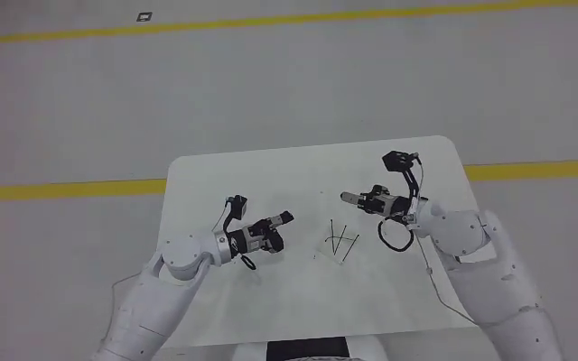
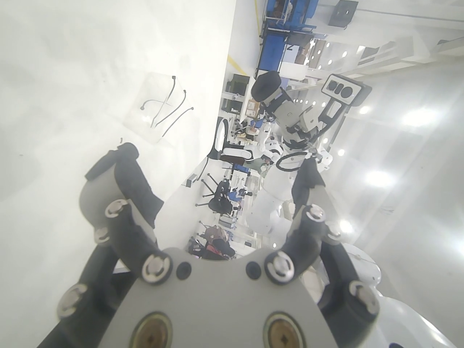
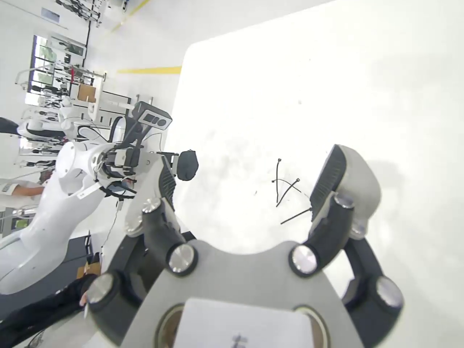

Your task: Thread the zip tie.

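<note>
A few thin black zip ties [image 1: 341, 239] lie crossed in a loose heap near the middle of the white table [image 1: 271, 180], on a clear square sheet [image 2: 146, 90]. My left gripper [image 1: 281, 227] hovers to the left of the heap, open and holding nothing; its own view shows the left gripper [image 2: 217, 173] with the zip ties [image 2: 166, 110] ahead of it. My right gripper [image 1: 347, 198] is above the table just behind and to the right of the heap, also open and holding nothing. In its own view the zip ties [image 3: 286, 191] lie between the spread fingers of the right gripper [image 3: 250, 179].
The table's rounded corners are at the back left and back right. A yellow floor line [image 1: 81, 189] runs past the table. Each wrist view shows the other arm's gripper [image 2: 266, 85] [image 3: 188, 165] facing it across the heap.
</note>
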Controlling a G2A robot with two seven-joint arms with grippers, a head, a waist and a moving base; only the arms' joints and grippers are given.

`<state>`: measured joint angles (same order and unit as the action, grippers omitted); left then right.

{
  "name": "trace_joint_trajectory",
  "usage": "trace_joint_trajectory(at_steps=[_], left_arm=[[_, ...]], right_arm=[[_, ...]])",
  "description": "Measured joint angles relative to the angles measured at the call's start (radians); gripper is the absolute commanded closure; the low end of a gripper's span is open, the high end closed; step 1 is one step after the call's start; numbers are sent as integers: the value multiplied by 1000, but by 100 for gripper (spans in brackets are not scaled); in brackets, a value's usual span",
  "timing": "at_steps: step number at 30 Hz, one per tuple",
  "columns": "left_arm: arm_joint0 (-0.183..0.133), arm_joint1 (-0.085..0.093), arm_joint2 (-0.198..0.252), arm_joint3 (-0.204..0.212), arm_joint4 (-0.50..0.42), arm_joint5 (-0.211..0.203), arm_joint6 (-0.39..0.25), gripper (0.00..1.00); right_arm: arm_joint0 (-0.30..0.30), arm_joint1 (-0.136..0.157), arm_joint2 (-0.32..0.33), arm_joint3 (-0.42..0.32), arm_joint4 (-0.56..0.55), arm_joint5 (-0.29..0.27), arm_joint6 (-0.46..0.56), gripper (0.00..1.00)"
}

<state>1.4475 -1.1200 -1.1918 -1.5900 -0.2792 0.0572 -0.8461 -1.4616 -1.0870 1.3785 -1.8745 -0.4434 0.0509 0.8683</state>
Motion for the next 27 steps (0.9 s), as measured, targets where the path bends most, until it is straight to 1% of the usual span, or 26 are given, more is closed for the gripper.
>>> trace_joint_trajectory(at_steps=[6, 7, 8, 10, 11, 15, 16, 19, 27], left_arm=[[0, 0, 0, 0, 0, 0, 0, 0], [0, 0, 0, 0, 0, 0, 0, 0], [0, 0, 0, 0, 0, 0, 0, 0], [0, 0, 0, 0, 0, 0, 0, 0], [0, 0, 0, 0, 0, 0, 0, 0], [0, 0, 0, 0, 0, 0, 0, 0], [0, 0, 0, 0, 0, 0, 0, 0], [0, 0, 0, 0, 0, 0, 0, 0], [0, 0, 0, 0, 0, 0, 0, 0]], right_arm=[[0, 0, 0, 0, -1, 0, -1, 0], [3, 3, -11, -2, -11, -5, 10, 0], [10, 4, -28, -5, -34, -5, 34, 0], [33, 3, -70, -7, -88, 15, 107, 0], [41, 2, -86, -7, -90, 23, 133, 0], [74, -1, -135, 0, -77, 55, 215, 0], [83, -1, -148, 2, -77, 70, 240, 0], [105, -5, -175, 13, -20, 82, 302, 0], [108, -5, -174, 16, -10, 82, 298, 0]])
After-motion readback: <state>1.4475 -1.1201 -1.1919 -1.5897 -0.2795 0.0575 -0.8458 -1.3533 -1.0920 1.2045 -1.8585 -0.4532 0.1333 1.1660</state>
